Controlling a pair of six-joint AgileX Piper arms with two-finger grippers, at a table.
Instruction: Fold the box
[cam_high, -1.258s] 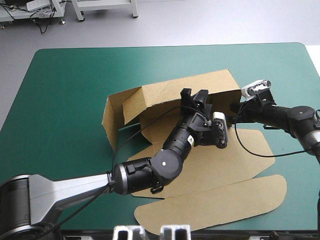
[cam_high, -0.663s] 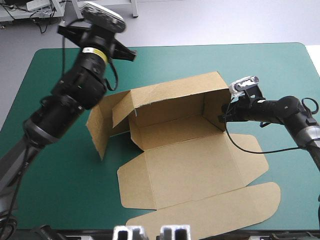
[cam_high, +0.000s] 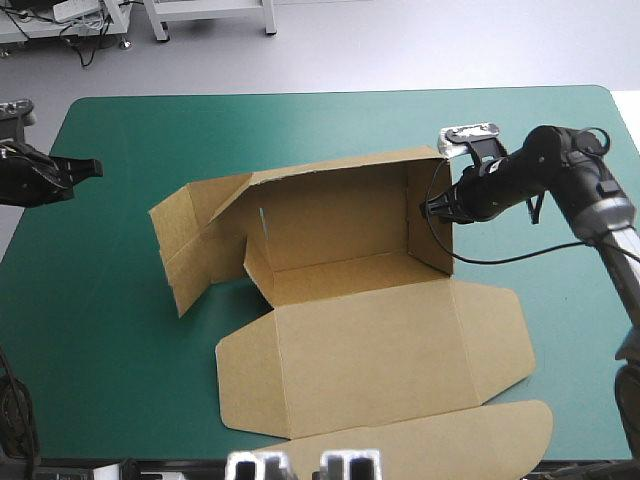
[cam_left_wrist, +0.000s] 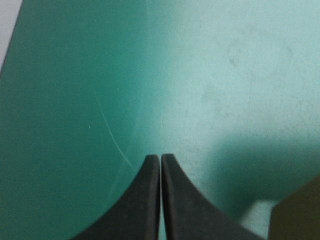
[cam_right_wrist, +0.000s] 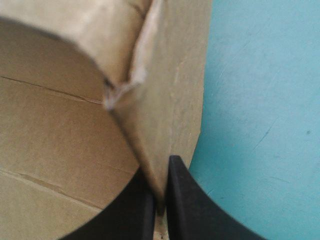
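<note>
High view: brown box mid-frame, its left wall splayed. The right gripper, upper right, pinches the right wall; the left gripper hangs far left.

Left wrist view: fingers pressed together over the teal-green cover.

Right wrist view: fingers clamped on board. Best held steady while the splayed wall is raised.

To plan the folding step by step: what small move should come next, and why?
Probably bring the left hand to the splayed left flap of the box and swing it inward. The right hand is shut on the raised right wall, but the left, shut and empty, is over bare teal-green cover.
</note>
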